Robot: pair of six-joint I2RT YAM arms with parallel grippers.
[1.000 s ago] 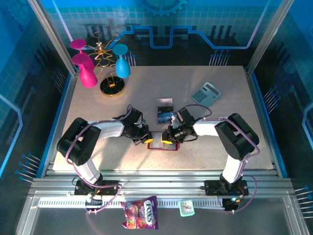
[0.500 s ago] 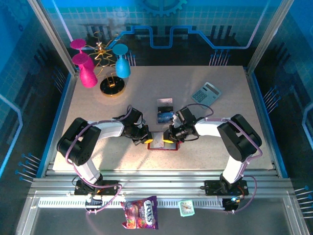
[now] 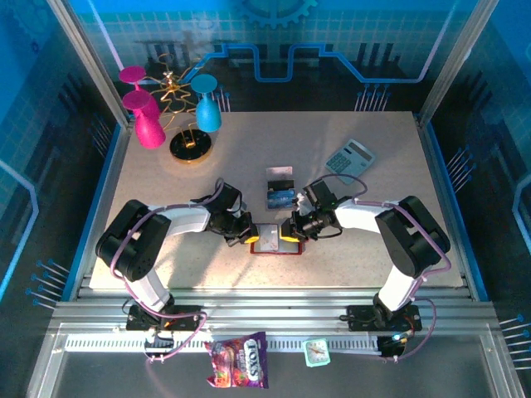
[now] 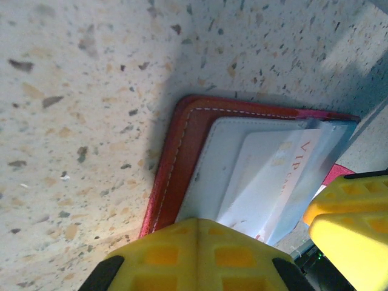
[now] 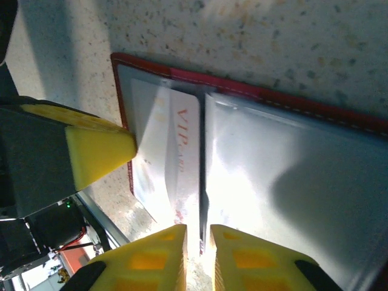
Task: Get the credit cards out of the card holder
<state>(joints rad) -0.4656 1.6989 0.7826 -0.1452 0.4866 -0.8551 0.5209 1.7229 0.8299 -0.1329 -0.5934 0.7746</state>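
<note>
From above, my left fingers (image 3: 250,238) and right fingers (image 3: 288,236) face each other over the red card holder (image 3: 275,246), which lies unfolded on the bench (image 3: 357,249). A blue card (image 3: 280,198) lies just beyond them.

Left wrist: my left fingers (image 4: 194,242) are pressed together on the holder's near edge (white VIP card (image 4: 267,176) tucked inside).

Right wrist: my right fingers (image 5: 160,254) stand almost together at that card's edge; whether they pinch it, I can't say.

A robotics lab test cell: a speckled beige stone-look tabletop (image 3: 249,157) is fenced in by bare aluminium frame posts (image 3: 87,62), backed by a blue printed wall panel with gear and circuit lines (image 3: 274,33), with slotted aluminium mounting rails (image 3: 274,319) along the near edge.
</note>
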